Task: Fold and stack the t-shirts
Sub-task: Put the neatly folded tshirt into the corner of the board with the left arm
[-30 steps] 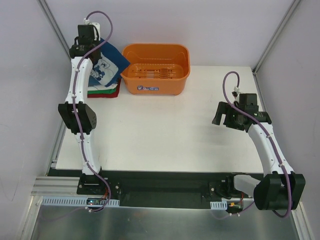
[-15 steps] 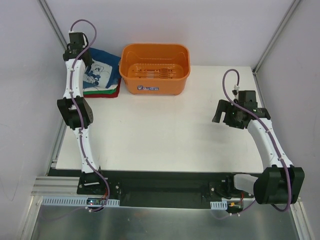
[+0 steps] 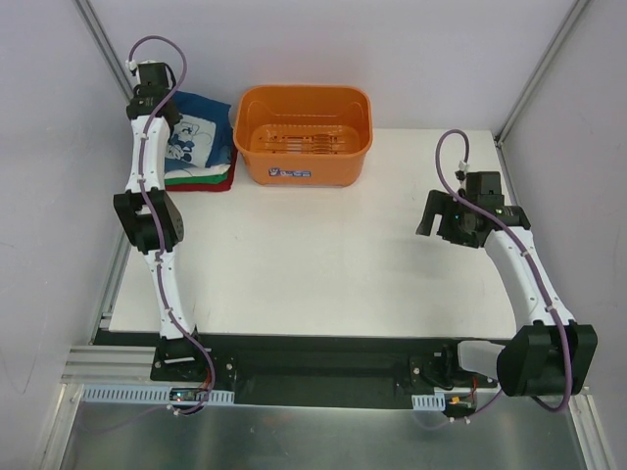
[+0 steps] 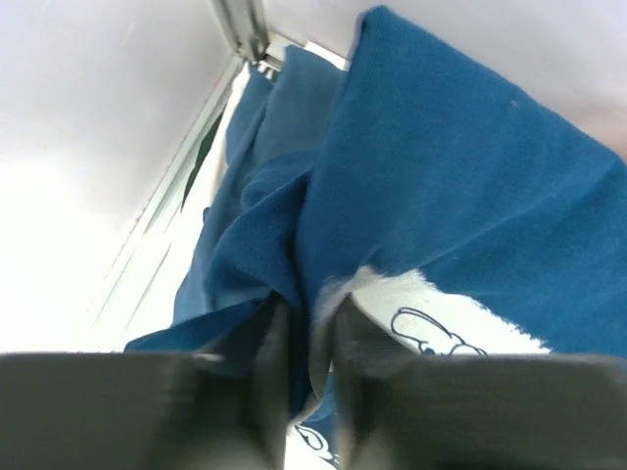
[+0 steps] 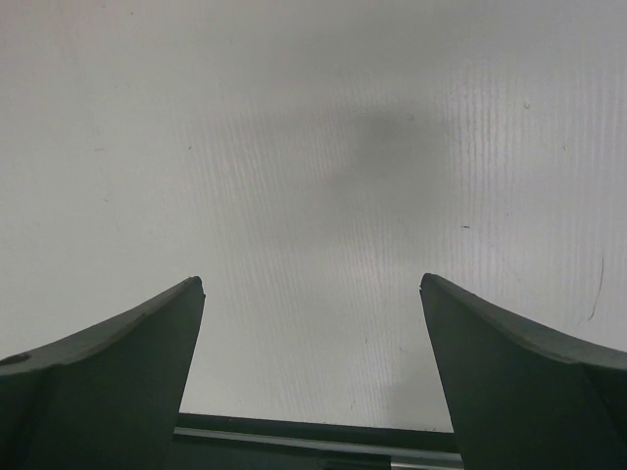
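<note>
At 10 o'clock: still pinching navy t-shirt (image 3: 199,132) with left gripper (image 4: 309,338), drawn further back-left, cloth now lower on folded stack (image 3: 210,179) beside basket (image 3: 304,164). At 3 o'clock: holding right gripper (image 5: 312,318) spread wide over table (image 3: 313,259), barely shifted.

White table with a basket and a stack of tees along its far edge.

The table (image 3: 323,264) is a plain white board; close up, in the right wrist view, its surface shows fine parallel ribbing and a few small marks. An orange basket (image 3: 304,168) stands at the far edge, left of the middle, its long side along that edge. Just left of it, in the far left corner, lies the stack (image 3: 201,162). A red tee (image 3: 225,182) at the bottom rests on the board, a green tee (image 3: 186,178) lies over it, and a rumpled navy tee (image 3: 201,127) with a white print is on top. Whether stack and basket touch cannot be told.
</note>
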`<state>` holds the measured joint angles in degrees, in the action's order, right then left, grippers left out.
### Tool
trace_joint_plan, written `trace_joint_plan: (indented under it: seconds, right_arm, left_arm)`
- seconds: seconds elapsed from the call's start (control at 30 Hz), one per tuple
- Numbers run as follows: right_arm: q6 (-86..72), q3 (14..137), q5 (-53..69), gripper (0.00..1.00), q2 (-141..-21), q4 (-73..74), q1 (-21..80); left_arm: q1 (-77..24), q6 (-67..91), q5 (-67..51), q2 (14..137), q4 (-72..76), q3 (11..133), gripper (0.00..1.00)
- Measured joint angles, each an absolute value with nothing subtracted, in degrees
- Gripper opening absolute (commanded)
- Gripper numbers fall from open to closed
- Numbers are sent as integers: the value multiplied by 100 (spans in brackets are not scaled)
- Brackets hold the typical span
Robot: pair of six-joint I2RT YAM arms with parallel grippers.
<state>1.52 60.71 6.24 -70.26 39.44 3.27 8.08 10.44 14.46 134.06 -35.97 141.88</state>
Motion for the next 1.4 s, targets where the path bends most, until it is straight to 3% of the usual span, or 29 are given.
trace_joint_plan:
  seconds: [0.13, 0.17, 0.3, 0.43, 0.73, 0.87, 1.17, 1.27, 1.4]
  right_arm:
    - [152, 6106, 567, 97, -7026, 3988, 327]
    - [154, 6110, 534, 97, -7026, 4001, 329]
    - [154, 6119, 521, 97, -7024, 4058, 338]
    - [154, 6119, 517, 97, -7024, 4084, 395]
    - [156, 6112, 517, 97, -6921, 4084, 438]
    - [158, 6104, 515, 97, -6777, 4086, 438]
    - [152, 6095, 513, 97, -6735, 4086, 443]
    - [152, 6095, 510, 97, -6766, 4086, 443]
    - [152, 6095, 489, 97, -6842, 4088, 445]
  left_arm:
    - [810, 1138, 1546, 13404, -3487, 14077, 72]
    - [810, 1144, 1542, 13404, -3468, 14046, 77]
    - [792, 1151, 1500, 13275, -3413, 13736, 92]
    - [709, 952, 1219, 12857, -3402, 13216, 99]
    - [-36, -788, -421, 11644, -3304, 12186, 95]
    - [-75, -1304, -572, 11782, -3286, 12186, 75]
    - [47, -1610, -565, 12593, -3332, 12433, 75]
    - [40, -1597, -596, 12809, -3334, 12556, 70]
    - [-3, -1505, -447, 13152, -3345, 13026, 38]
